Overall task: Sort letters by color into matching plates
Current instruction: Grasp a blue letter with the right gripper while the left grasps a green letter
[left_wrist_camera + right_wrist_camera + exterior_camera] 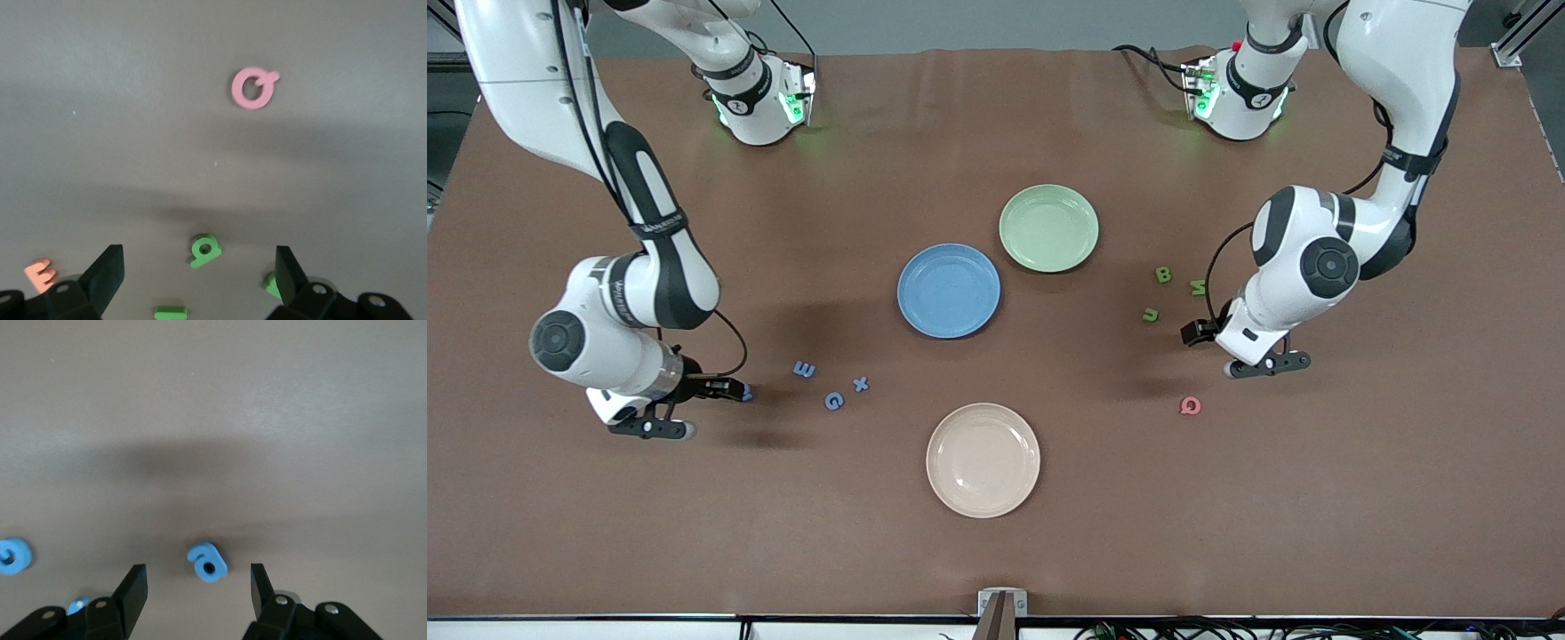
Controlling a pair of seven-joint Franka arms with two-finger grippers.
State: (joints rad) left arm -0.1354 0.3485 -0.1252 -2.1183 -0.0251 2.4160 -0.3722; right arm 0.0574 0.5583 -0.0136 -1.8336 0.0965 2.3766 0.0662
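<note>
The cream plate (983, 460) sits nearest the front camera, empty, a decoy. Farther back, the right gripper (193, 590) hangs low with jaws wide around a blue letter (207, 562); three more blue letters (832, 401) lie just beside it, toward the blue plate (949, 291). The left gripper (200, 277) is also spread wide over a green letter (204, 251), with a pink Q (1191, 406) and an orange letter (39, 275) close by. Risk: the small pieces may slip or tip at closing, or a neighbour gets nudged. The green plate (1048, 228), farthest, is empty.
</note>
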